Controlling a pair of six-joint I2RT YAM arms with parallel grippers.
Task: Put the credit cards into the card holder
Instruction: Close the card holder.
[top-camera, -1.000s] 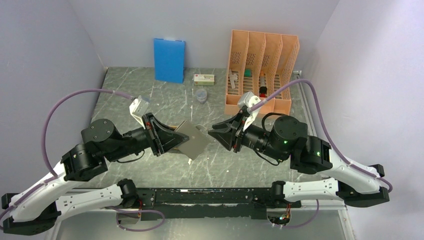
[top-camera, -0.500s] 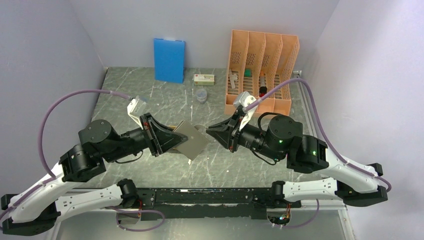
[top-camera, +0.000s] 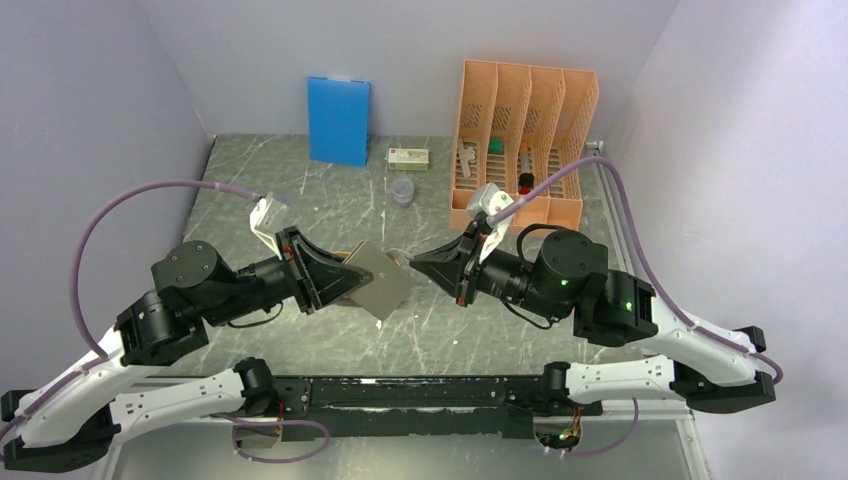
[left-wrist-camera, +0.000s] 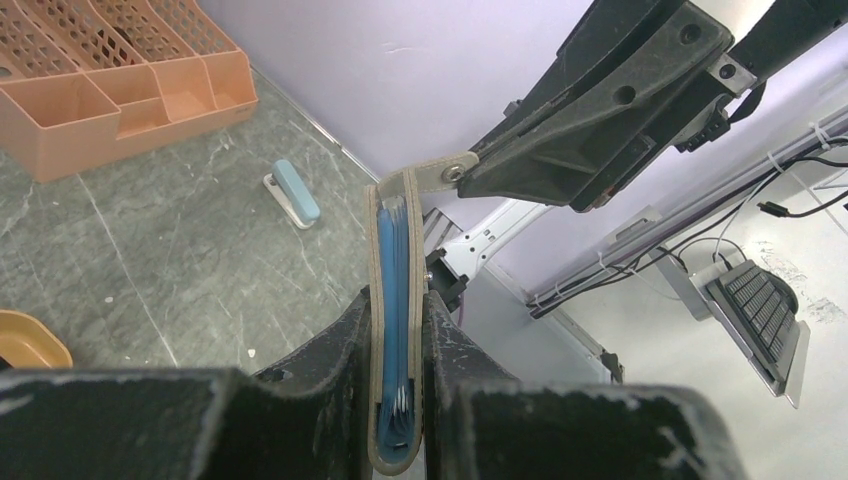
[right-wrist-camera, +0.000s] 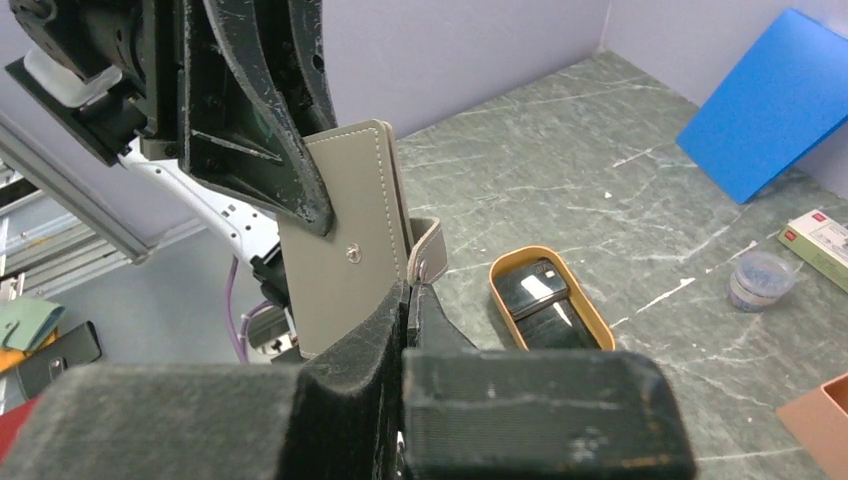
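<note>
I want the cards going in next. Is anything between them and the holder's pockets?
Yes. The card holder is folded shut in the left gripper, its covers closed over the blue pockets. The right gripper only pinches its strap tab. The credit cards lie in the orange tray.

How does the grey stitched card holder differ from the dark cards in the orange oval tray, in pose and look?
The grey stitched card holder is held in the air, roughly upright, clamped by the left gripper; the dark cards lie flat in the orange oval tray on the table. The card holder is matt and pale; the dark cards are glossy and nearly black. Both are flat rectangles with rounded corners.
</note>
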